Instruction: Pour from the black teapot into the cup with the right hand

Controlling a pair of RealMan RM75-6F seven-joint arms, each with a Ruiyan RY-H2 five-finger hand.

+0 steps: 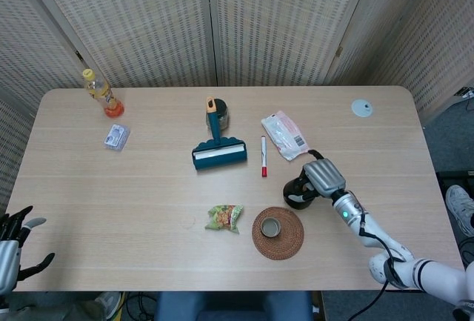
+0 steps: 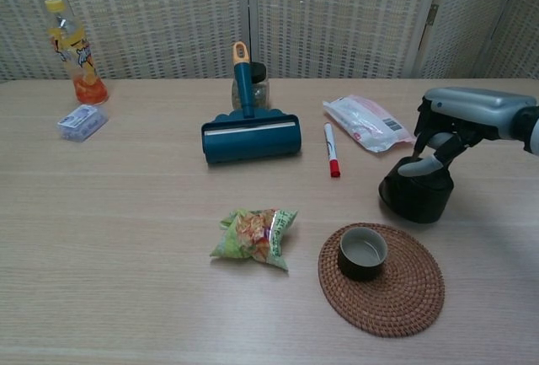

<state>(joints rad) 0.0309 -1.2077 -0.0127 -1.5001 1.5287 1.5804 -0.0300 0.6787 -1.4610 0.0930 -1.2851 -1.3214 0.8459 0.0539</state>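
The black teapot (image 2: 414,197) (image 1: 295,193) hangs tilted just above the table, behind and to the right of the cup. My right hand (image 2: 459,120) (image 1: 324,178) grips its handle from above. The dark cup (image 2: 362,252) (image 1: 271,227) stands upright on a round woven coaster (image 2: 404,296) (image 1: 289,241). My left hand (image 1: 13,243) hangs at the lower left edge of the head view, off the table, fingers apart and holding nothing.
A red-capped marker (image 2: 331,151), a snack packet (image 2: 368,122), a teal lint roller (image 2: 249,133) with a small jar behind it, a green snack bag (image 2: 255,233), an orange drink bottle (image 2: 74,55), a small plastic pack (image 2: 82,120) and a white disc (image 1: 361,108) lie about the table.
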